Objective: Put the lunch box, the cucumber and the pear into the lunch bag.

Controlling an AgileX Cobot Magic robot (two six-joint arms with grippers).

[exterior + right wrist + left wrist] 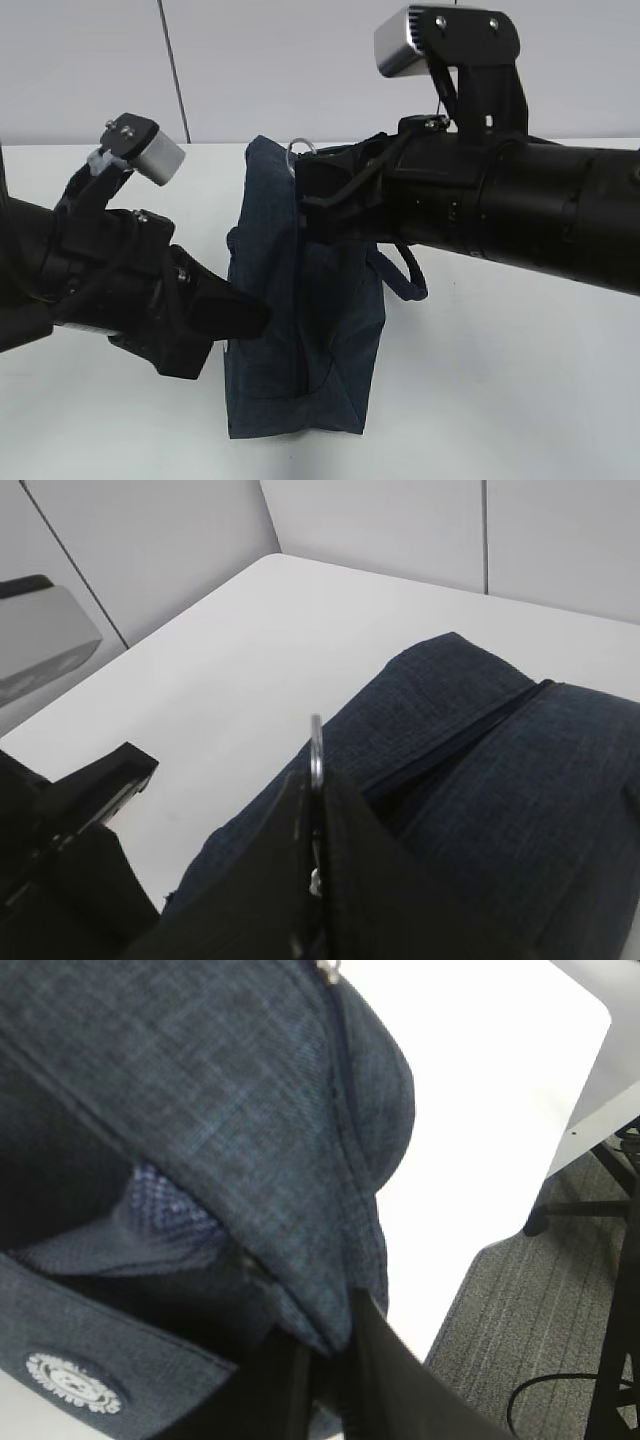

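Dark navy boxy fabric lunch bag standing upright on the white desk, its padded loop handle hanging at one side, top zipper running lengthwise, silver ring pull raised above the top.

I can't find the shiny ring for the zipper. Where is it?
The silver ring sticks up at the top of the lunch bag, mid-table in the exterior view, pinched edge-on between the right gripper fingers in the right wrist view.

White table; grey carpet, black cable beyond edge.
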